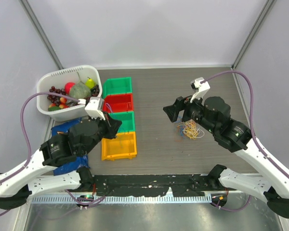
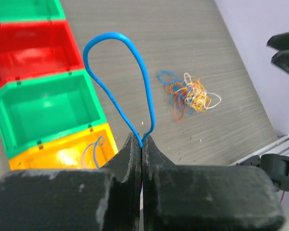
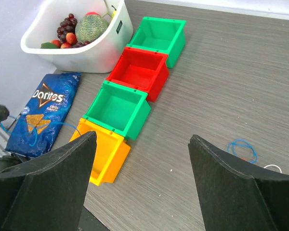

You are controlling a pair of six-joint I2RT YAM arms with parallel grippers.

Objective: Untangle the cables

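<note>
A tangle of thin cables (image 1: 191,130), orange, blue and white, lies on the table right of centre; it also shows in the left wrist view (image 2: 190,94). My left gripper (image 2: 142,142) is shut on a blue cable (image 2: 118,72), which rises from the jaws in a tall loop. In the top view the left gripper (image 1: 116,126) hangs above the lower green bin. A blue cable piece (image 2: 94,149) lies inside the yellow bin. My right gripper (image 3: 142,137) is open and empty; in the top view it (image 1: 171,113) sits just left of the tangle.
Four bins stand in a column: green (image 1: 117,86), red (image 1: 118,102), green (image 1: 124,120), then yellow. A white basket of fruit (image 1: 67,91) stands at the back left. A blue Doritos bag (image 3: 43,113) lies left of the bins. Grey walls enclose the table.
</note>
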